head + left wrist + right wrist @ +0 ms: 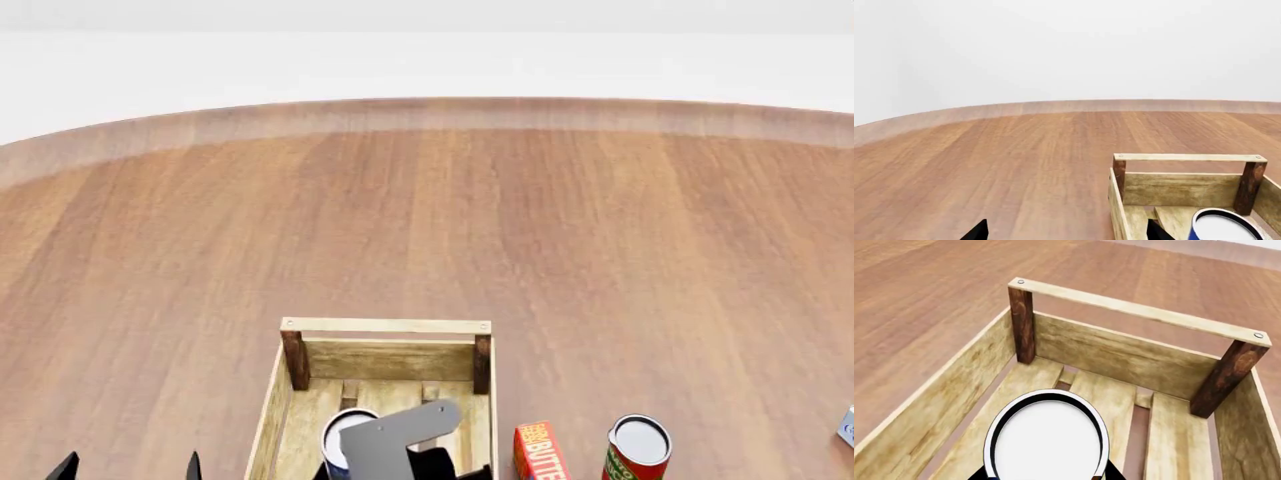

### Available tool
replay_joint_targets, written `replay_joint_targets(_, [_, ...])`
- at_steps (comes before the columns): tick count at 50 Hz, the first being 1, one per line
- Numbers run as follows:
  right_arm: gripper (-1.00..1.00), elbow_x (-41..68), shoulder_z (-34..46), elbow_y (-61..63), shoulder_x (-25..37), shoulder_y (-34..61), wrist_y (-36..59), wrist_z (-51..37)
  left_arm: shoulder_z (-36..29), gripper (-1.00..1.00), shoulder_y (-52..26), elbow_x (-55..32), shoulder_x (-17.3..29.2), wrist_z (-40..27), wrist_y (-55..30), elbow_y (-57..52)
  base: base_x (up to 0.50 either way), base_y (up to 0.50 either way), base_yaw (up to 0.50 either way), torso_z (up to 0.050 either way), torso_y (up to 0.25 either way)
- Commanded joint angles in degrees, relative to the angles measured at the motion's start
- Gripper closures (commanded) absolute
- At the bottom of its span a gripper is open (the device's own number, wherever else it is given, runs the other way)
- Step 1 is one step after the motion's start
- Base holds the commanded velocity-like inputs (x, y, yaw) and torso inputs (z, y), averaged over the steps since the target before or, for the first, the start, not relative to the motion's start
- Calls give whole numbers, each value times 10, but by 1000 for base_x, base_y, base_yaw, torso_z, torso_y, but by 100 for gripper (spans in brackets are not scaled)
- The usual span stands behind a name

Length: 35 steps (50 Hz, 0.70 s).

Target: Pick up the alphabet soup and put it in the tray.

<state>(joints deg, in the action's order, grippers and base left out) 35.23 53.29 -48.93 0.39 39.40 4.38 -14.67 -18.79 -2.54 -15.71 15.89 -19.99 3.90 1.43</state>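
Right wrist view puts my right gripper [1047, 475] clamped on the alphabet soup [1047, 440], fingertips at both sides of its whitish top, inside the tray [1134, 310]. I cannot tell if it touches the slats; letting go too high could tip it. Left gripper [1064, 232] hangs spread beside the tray.

Only one bit of lettering can be read: "BUTTE" in yellow capitals running down a red box [539, 453] that stands on the table [427, 230] just beside the tray [387, 326] in the head view (the word is cut off at the picture's edge). Smaller print above it is too tiny to read. Both wrist views show no writing.
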Motion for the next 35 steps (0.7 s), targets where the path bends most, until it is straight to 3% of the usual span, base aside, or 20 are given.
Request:
replay_joint_targets(1, [100, 46, 71, -39, -3, 26, -36, -5, -2, -100, -1, -1, 1, -1, 1, 1, 0, 0, 0, 0, 0])
replay_joint_targets(29, [100, 258, 296, -102, -4, 72, -119, -27, -6, -100, -1, -6, 4, -5, 3, 2, 0, 0, 0, 0, 0])
replay_joint_targets(30, [-100, 264, 300, -103, -4, 73, -118, -26, -6, -100, -2, -6, 4, -5, 3, 2, 0, 0, 0, 0, 0])
replay_joint_targets(35, [-100, 281, 314, -107, -4, 75, -127, -28, -7, -100, -1, -6, 5, -5, 3, 1, 0, 0, 0, 0, 0])
